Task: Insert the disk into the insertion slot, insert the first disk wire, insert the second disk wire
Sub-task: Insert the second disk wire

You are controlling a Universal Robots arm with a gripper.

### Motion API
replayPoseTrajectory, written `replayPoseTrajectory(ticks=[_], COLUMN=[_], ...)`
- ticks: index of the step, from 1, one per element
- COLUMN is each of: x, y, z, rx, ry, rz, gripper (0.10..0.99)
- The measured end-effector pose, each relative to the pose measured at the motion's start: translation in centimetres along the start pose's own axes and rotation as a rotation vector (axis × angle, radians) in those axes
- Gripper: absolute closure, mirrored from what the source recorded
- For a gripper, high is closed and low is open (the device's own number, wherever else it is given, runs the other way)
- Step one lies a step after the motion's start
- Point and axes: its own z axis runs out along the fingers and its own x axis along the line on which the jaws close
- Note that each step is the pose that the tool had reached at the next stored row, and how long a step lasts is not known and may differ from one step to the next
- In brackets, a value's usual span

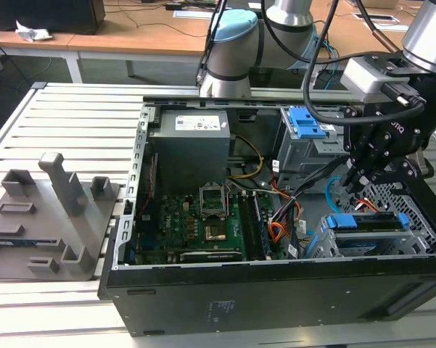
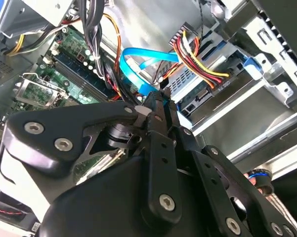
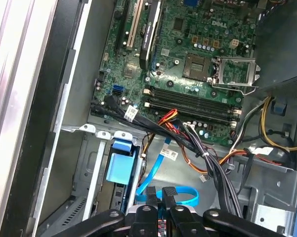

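Jaws of the black gripper (image 1: 352,181) are drawn almost together. They appear to pinch the end of a flat bright blue cable (image 2: 138,69), which in the second wrist view loops down and ends right at the fingertips (image 2: 158,101). The gripper hangs inside an open black computer case (image 1: 276,297) that lies on its side on a slatted aluminium bench (image 1: 65,123), at the end of the case toward the exterior view's right.

Just below the gripper is the flat silver-grey disk in its bright blue plastic frame (image 1: 368,222). It is seated in the low grey sheet-metal insertion slot (image 1: 321,245) with perforated sides. A bundle of red, yellow and black wires (image 2: 197,57) runs to the end of the disk, where its black plug (image 2: 219,85) sits against it.

Beyond the slot, farther from the exterior camera, stands a taller grey cage with a blue latch (image 1: 305,123). A green motherboard (image 1: 196,217) covers the middle of the case floor, with a grey box-shaped power supply (image 1: 188,145) behind it. A grey fixture plate with upright blocks (image 1: 36,217) lies on the bench just beside the case, toward the exterior view's left.
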Motion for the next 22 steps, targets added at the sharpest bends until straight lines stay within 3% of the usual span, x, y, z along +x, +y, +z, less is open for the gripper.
replayPoseTrajectory(ticks=[3, 10, 14, 17, 20, 22], x=[0.0, 0.0, 0.0, 0.0, 0.08, 0.63], y=[-0.01, -0.02, -0.02, -0.02, -0.01, 0.11], z=[0.05, 0.11, 0.18, 0.19, 0.19, 0.21], rx=[0.0, -0.001, -0.001, -0.002, -0.002, -0.001], ry=[-0.0058, -0.015, -0.0238, -0.0278, -0.0283, -0.0354], rz=[0.083, 0.214, 0.342, 0.398, 0.398, 0.398], gripper=[0.925, 0.925, 0.925, 0.925, 0.925, 0.925])
